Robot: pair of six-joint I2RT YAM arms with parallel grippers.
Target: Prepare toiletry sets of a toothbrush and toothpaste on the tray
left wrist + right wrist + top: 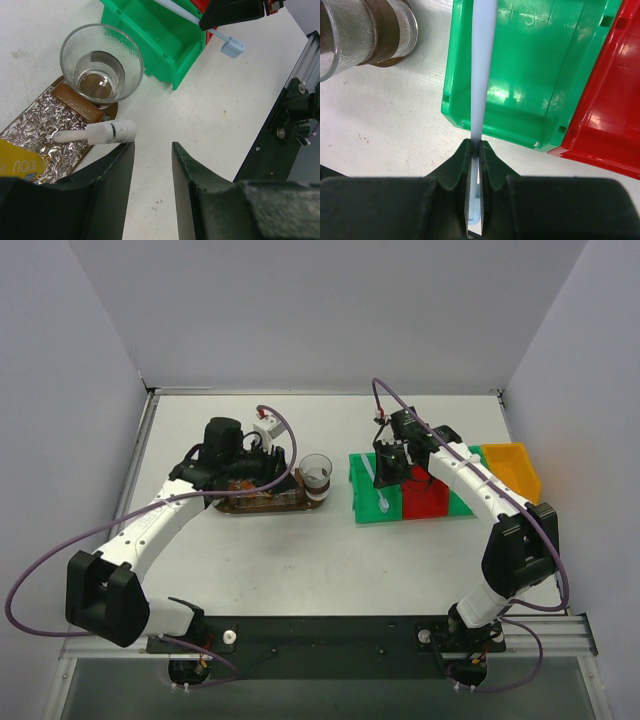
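Right tool [475, 147] grips a slim white toothbrush [480, 75] (left tool [152, 150] gapes empty); next, pass it to the left tool.

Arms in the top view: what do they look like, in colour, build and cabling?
Both the left arm and the right arm have white links joined by bulky black joints. A thin purple cable runs loosely along each, from base to wrist. The left gripper and the right gripper are black, with matte, wedge-shaped fingers. No markings show.
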